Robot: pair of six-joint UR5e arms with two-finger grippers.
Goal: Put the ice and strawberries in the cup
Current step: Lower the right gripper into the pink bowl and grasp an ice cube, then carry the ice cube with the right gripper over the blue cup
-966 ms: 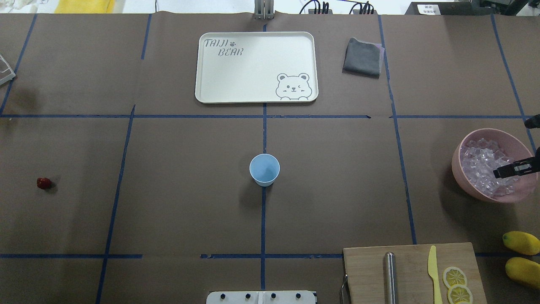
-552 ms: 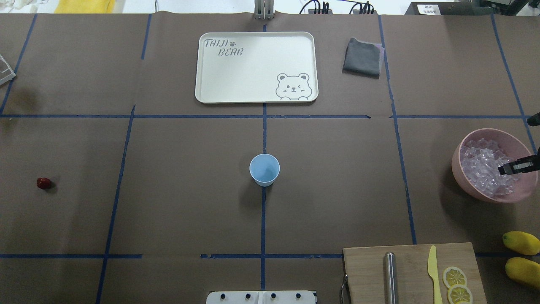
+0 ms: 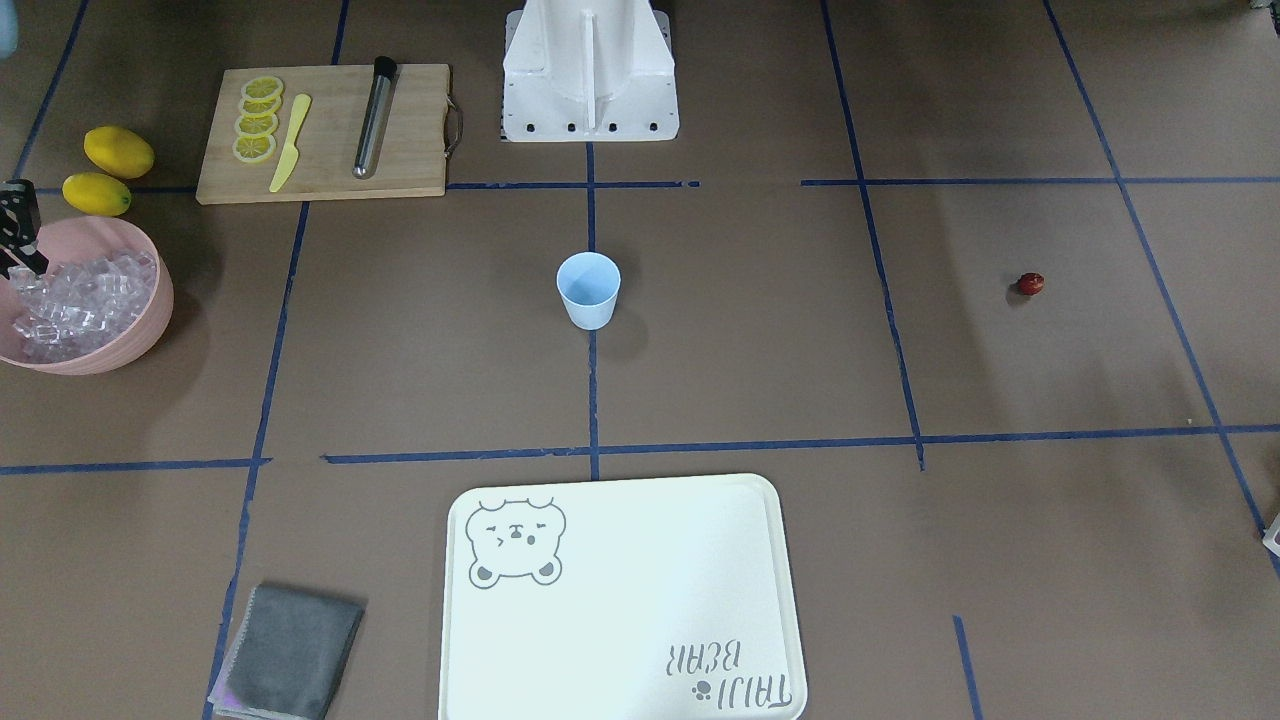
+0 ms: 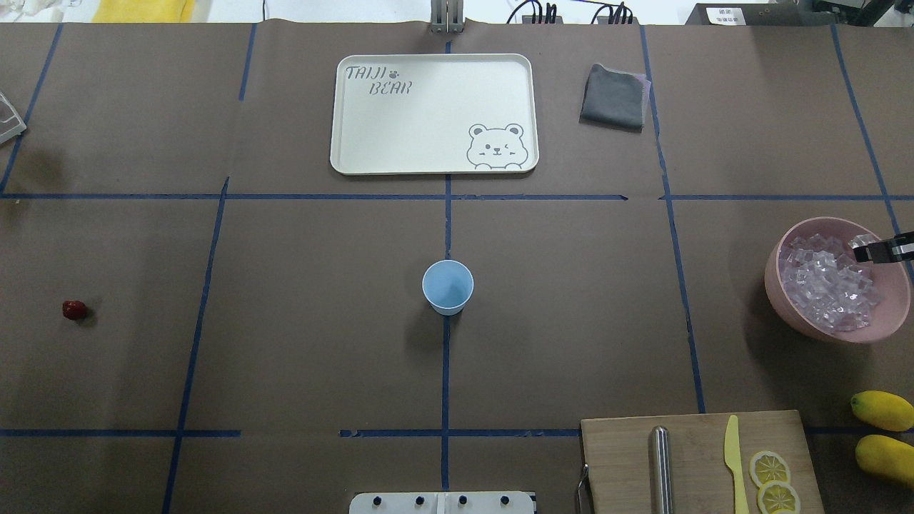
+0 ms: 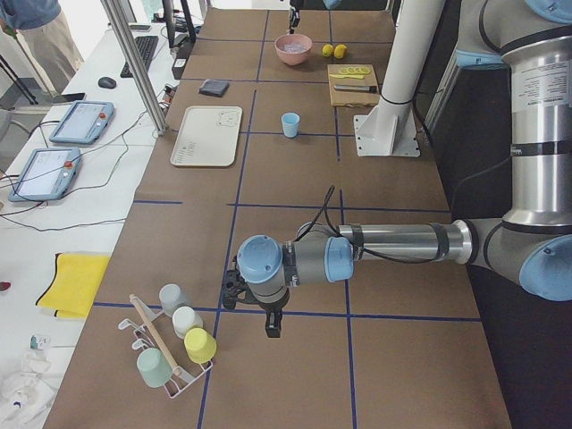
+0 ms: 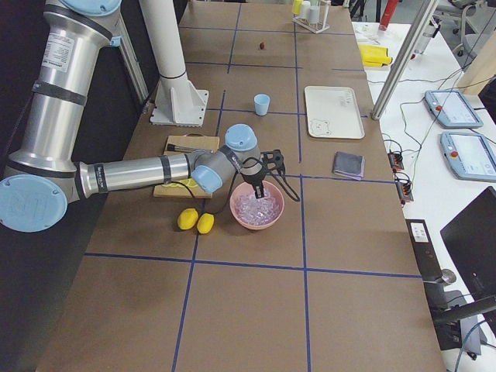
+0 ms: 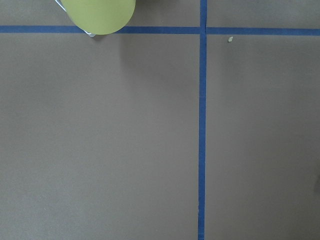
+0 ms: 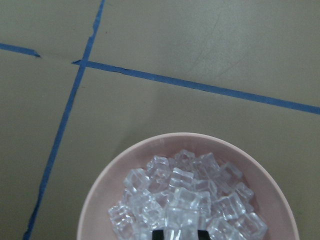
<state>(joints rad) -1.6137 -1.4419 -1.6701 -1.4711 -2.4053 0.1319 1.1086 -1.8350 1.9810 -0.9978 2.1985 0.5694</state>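
Right pincer (image 4: 862,251) has risen off the ice (image 4: 821,285) toward the pink bowl's (image 4: 772,285) far rim, apparently clenched on one cube for the cup (image 4: 448,285); left pincer (image 5: 272,331): empty over bare table, cannot tell whether open or closed.

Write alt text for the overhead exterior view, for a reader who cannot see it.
A pale blue cup stands empty at the middle of a brown table. A small strawberry lies far to its left; a pink bowl of ice sits at the right edge, with the right gripper over it. A white tray lies beyond the cup.
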